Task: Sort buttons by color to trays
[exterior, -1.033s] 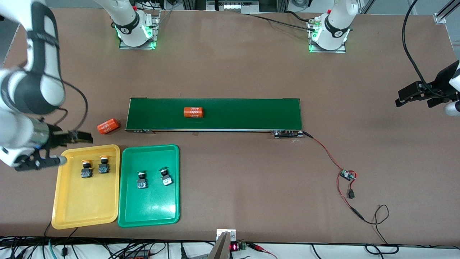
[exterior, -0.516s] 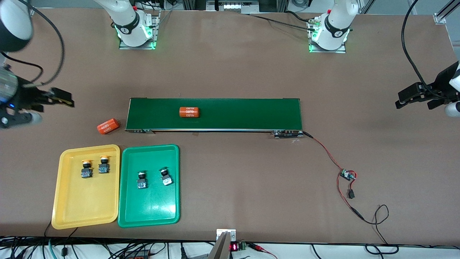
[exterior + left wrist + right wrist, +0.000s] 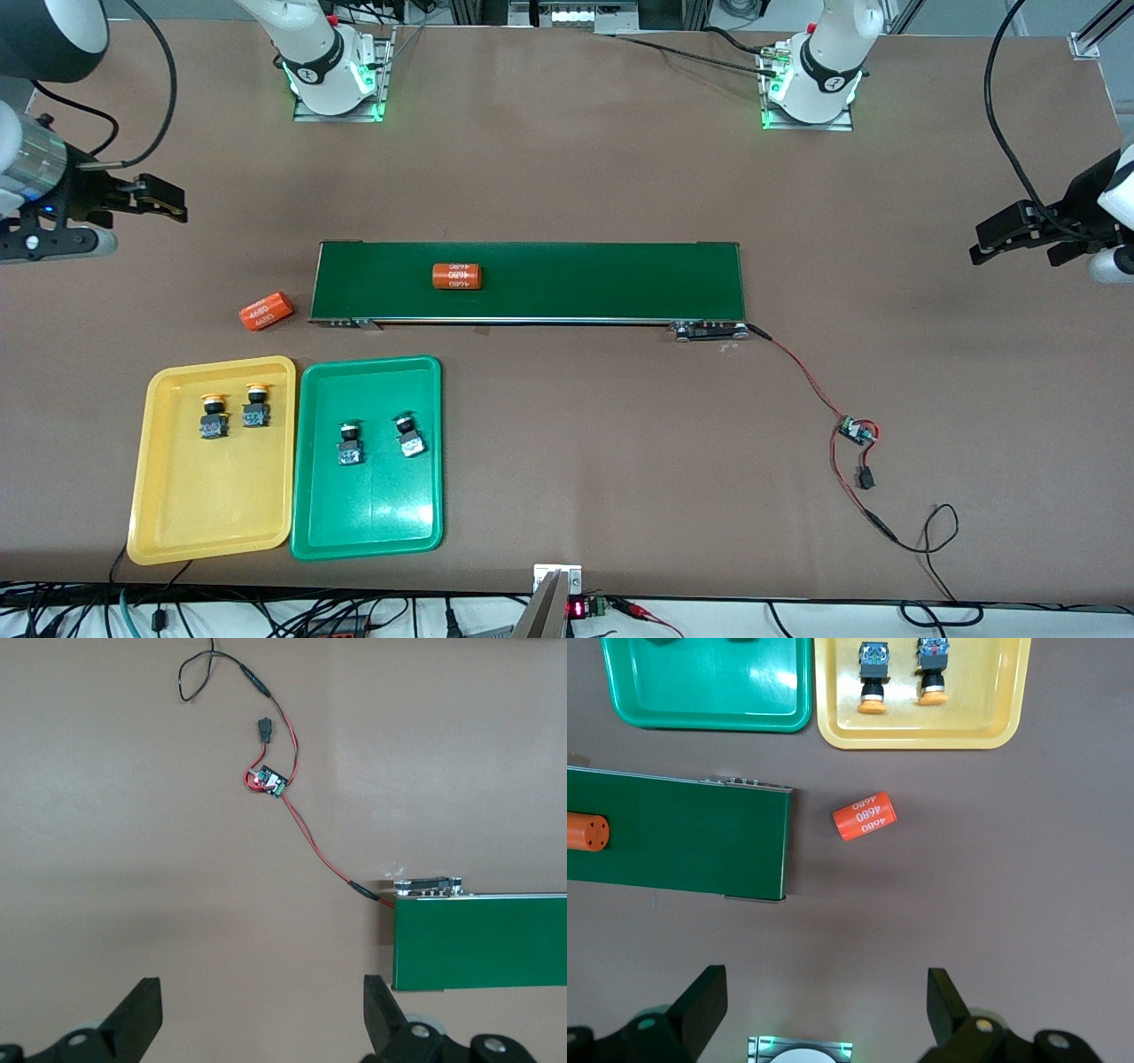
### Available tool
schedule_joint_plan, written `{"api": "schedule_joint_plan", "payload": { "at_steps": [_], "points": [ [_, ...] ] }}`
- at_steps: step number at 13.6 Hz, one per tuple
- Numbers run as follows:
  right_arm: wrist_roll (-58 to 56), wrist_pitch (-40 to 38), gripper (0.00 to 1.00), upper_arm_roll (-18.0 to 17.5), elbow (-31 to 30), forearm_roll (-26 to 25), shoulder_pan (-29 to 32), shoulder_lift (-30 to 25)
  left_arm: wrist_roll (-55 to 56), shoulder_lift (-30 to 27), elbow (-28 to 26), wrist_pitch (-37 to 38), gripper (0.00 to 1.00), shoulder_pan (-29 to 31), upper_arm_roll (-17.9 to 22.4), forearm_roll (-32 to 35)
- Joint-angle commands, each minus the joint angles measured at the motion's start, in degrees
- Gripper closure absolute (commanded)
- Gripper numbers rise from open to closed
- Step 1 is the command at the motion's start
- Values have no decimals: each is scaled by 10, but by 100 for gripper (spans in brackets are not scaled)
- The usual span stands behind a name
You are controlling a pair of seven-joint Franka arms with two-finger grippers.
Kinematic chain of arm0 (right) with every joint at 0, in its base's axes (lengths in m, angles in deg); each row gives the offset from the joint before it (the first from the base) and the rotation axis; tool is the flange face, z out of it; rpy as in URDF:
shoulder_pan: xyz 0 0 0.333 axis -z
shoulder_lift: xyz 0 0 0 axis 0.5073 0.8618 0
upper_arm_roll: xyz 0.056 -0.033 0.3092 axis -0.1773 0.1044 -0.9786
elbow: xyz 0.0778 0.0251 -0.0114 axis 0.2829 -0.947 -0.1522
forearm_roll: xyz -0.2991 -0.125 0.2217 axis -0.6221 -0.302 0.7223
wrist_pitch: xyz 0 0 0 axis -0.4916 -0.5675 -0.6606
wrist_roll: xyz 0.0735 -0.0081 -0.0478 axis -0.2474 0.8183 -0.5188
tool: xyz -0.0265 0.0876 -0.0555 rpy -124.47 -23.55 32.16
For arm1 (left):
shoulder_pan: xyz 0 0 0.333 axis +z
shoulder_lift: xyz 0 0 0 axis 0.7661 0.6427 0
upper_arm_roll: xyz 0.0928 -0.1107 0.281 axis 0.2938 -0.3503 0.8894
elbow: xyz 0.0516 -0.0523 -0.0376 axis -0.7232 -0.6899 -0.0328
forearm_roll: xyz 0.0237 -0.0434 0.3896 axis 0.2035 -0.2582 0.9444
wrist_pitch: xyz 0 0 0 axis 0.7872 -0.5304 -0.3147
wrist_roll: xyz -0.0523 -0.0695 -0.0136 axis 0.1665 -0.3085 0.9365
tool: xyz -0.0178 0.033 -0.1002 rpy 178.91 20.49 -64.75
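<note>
Both yellow-capped buttons (image 3: 233, 410) lie in the yellow tray (image 3: 168, 523) and both green-capped buttons (image 3: 378, 437) in the green tray (image 3: 368, 532) beside it, so sorting is judged finished. The left gripper (image 3: 1014, 241) and right gripper (image 3: 158, 201) are spread wide and empty, well apart from the yellow tray, and are best kept parked there.

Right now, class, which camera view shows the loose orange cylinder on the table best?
The right wrist view: the orange cylinder is large and unobstructed. The front view shows it small, beside the belt. The left wrist view misses it.

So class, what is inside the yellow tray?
Two yellow-capped buttons lie side by side in the yellow tray, at its end nearer the belt. Nothing covers them.
</note>
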Motion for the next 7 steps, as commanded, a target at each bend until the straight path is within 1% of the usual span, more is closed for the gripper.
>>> {"api": "schedule_joint_plan", "payload": {
  "at_steps": [1,7],
  "points": [
    [4,3,0,-7,-6,-6,7,-9,1,-20,-19,11,0,2,-5,6],
    [1,8,0,-6,-1,-4,11,-1,1,-20,-20,9,0,3,-4,11]
  ]
}}
